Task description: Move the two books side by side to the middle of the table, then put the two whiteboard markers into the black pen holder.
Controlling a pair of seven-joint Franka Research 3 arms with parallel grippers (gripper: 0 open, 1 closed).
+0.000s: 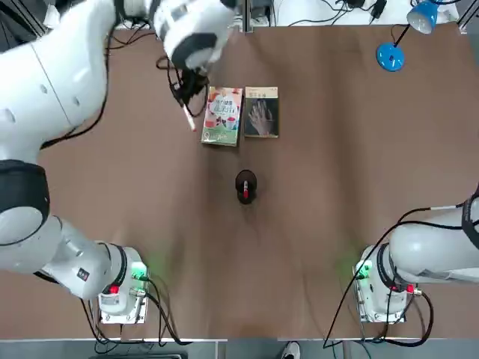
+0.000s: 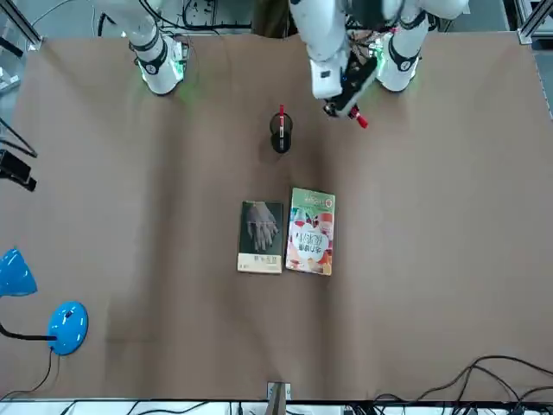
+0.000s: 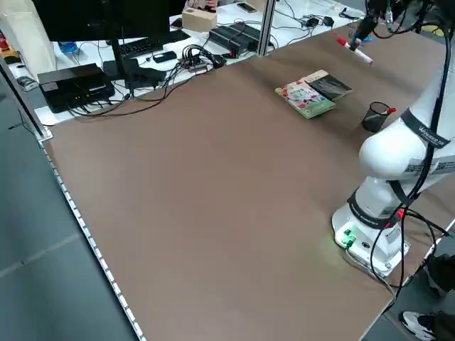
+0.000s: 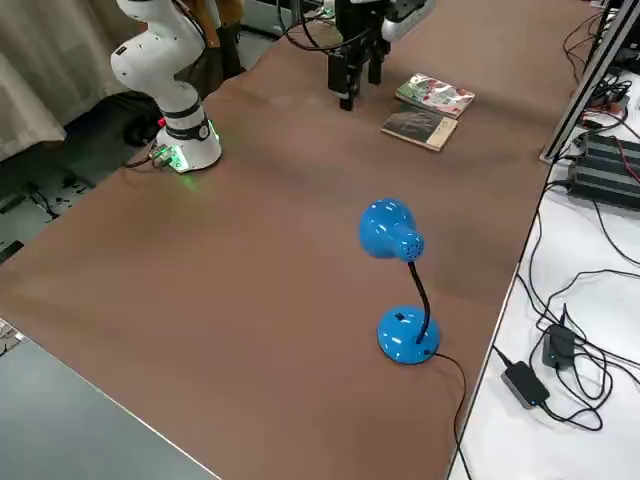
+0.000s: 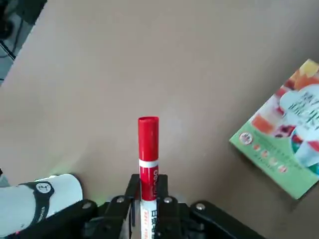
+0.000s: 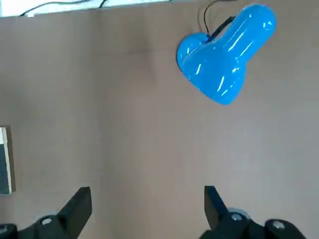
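- Above the table (image 1: 337, 224), beside the colourful book (image 1: 223, 116) on its outer side, my left gripper (image 5: 148, 199) is clamped tight on a whiteboard marker (image 5: 148, 149). I hold it by the white barrel, so the red cap sticks out clear of the fingers and can lead into a narrow opening.
- Marker hangs in the air, tilted, touching nothing below; carried high, I judge, so it clears the books on the way over.
- Colourful book and dark grey book (image 1: 262, 112) lie flat, edge against edge, near the table's middle. That part of the job looks done.
- Black pen holder (image 1: 245, 185) stands upright nearer my bases, apart from the books. A red-ended marker (image 2: 281, 117) already stands in it, so mine should be the second.
- Next, as I judge it: bring the marker over the cup, turn it closer to upright, release only once its tip is inside the rim. The cup is narrow and partly taken; a slanted drop could glance off.
- My right gripper (image 6: 144, 209) is idle, jaws wide and empty, looking toward the blue lamp (image 6: 224, 59) at its side of the table.
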